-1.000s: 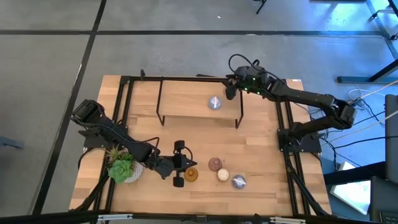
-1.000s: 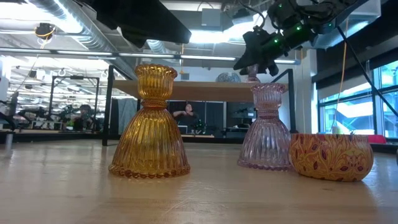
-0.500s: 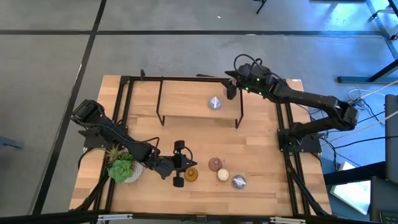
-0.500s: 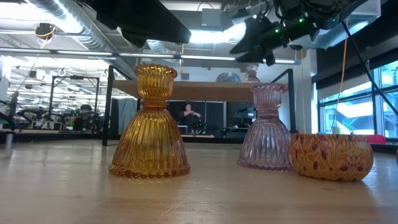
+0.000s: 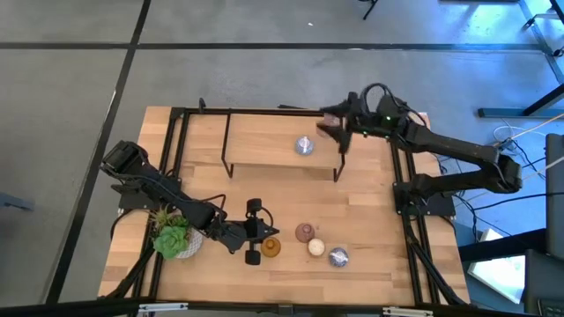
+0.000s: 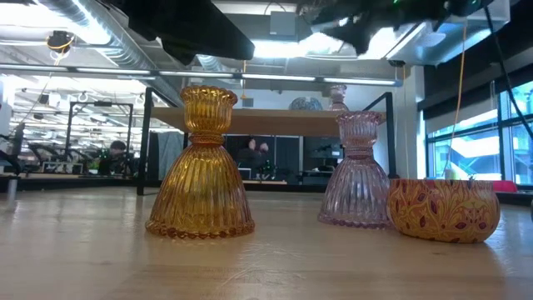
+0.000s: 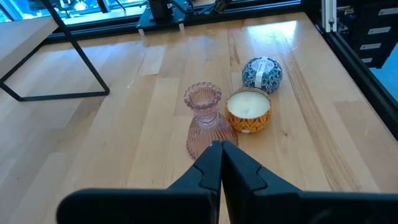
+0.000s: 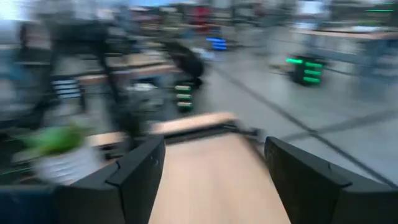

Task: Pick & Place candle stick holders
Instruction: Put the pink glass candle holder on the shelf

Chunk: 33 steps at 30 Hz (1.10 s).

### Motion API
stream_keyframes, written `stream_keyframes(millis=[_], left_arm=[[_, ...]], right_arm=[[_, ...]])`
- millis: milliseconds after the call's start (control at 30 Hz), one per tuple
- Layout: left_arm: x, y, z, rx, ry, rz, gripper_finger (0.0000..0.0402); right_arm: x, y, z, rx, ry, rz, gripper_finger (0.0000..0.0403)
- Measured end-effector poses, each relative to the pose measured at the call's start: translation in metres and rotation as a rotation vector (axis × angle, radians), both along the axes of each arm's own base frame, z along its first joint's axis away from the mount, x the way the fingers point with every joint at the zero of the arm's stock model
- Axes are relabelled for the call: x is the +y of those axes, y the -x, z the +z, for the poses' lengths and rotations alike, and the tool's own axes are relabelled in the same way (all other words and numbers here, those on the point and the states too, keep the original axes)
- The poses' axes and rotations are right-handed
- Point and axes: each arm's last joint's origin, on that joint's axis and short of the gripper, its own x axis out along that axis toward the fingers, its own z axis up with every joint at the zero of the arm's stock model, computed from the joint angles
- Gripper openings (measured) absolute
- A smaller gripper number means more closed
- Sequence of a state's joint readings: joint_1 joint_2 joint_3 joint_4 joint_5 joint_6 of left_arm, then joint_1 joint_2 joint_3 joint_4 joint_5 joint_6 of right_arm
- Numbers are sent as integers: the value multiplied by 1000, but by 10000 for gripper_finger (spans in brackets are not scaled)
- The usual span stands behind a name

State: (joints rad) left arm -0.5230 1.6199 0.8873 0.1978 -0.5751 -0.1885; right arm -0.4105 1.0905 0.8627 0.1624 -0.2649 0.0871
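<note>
Right wrist view blurs everything past the right gripper [image 8: 211, 174], fingers spread and empty above the shelf [image 5: 264, 163], while the left gripper [image 7: 221, 155] rests clenched on the bench [image 5: 370, 211].

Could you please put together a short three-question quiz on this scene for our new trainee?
1. True or false: the right gripper is holding a candle holder.
2. What stands on the raised shelf? A) the succulent B) a silvery holder C) nothing
3. Which holder lies closest to the shut left gripper?

Key:
1. False; its fingers stand apart with nothing between them.
2. B, the silvery holder.
3. The amber holder.
</note>
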Motion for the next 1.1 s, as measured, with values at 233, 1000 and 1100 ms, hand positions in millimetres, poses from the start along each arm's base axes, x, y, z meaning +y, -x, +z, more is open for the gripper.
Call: stream_keyframes(millis=[233, 1000, 1100], left_arm=[[-1, 1, 0, -1, 10, 1, 2], [-4, 2, 1, -10, 9, -3, 2], [-4, 2, 1, -9, 3, -5, 2]], right_arm=[[59, 6, -9, 175, -47, 395, 280], [213, 69, -139, 92, 108, 583, 280], [206, 83, -156, -5, 135, 576, 280]])
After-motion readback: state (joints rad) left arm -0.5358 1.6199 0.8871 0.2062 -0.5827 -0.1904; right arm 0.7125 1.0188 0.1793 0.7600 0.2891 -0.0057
